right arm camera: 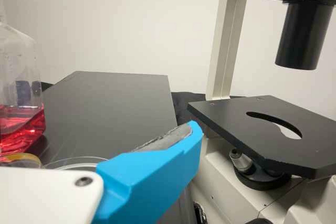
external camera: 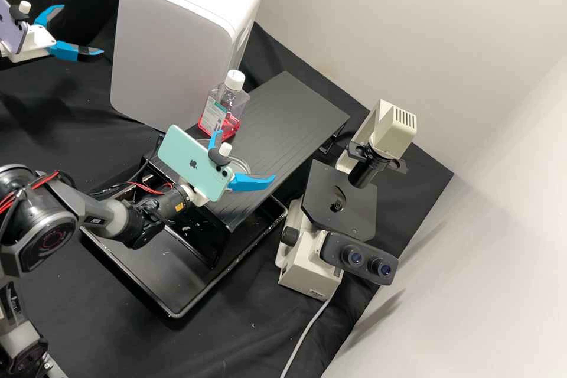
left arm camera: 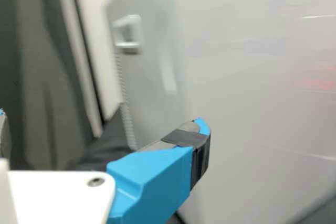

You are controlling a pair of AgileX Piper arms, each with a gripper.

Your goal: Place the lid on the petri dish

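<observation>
A clear round petri dish (external camera: 236, 163) lies on the near end of a raised black platform (external camera: 295, 118); whether its lid is on I cannot tell. My right gripper (external camera: 247, 155) hovers just over it, open, with one blue finger on each side of the dish. The right wrist view catches the dish's clear rim (right arm camera: 68, 162) beside one blue finger (right arm camera: 157, 166). My left gripper (external camera: 81, 29) stands open and holds nothing, high at the far left, close to the white box; one of its fingers (left arm camera: 157, 182) shows against that box.
A large white box (external camera: 183, 35) stands behind the platform. A flask of red liquid (external camera: 223, 107) sits right behind the dish. A microscope (external camera: 342, 212) stands to the right, its stage (right arm camera: 262, 129) near the platform edge. A black tray (external camera: 177, 283) lies under the platform.
</observation>
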